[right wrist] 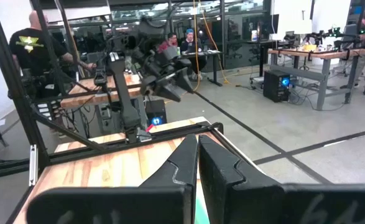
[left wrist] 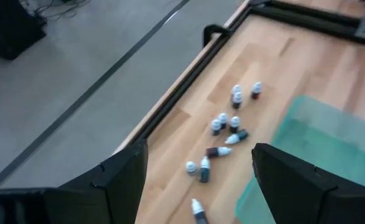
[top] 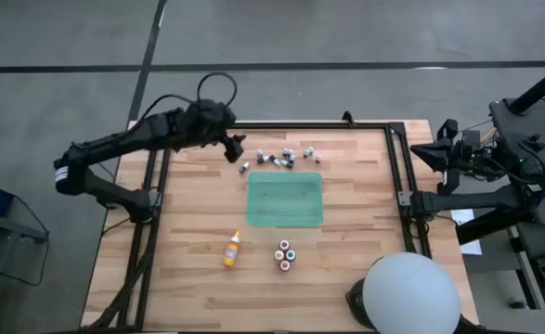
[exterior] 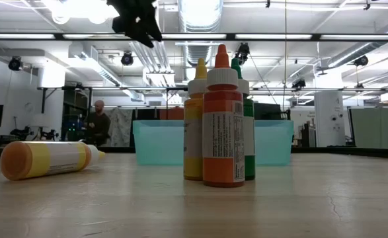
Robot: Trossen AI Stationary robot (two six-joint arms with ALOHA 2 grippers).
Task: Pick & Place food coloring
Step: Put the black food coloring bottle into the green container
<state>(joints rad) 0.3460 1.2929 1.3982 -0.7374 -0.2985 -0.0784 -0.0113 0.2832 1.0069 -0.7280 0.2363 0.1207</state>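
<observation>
Several tiny pale-capped food coloring bottles lie scattered near the table's far edge, some on their sides. My left gripper hovers open just left of them, touching nothing; in its wrist view the bottles show between its spread fingers. A cluster of colour-topped bottles stands upright near the table's near side. The yellow-orange dropper bottle lies on its side. My right gripper is shut, waiting off the table's right edge.
A green translucent rectangular tray sits at the table's middle, between the scattered bottles and the standing cluster. A white dome stands at the near right corner. A black frame rail borders the table. People are in the room beyond.
</observation>
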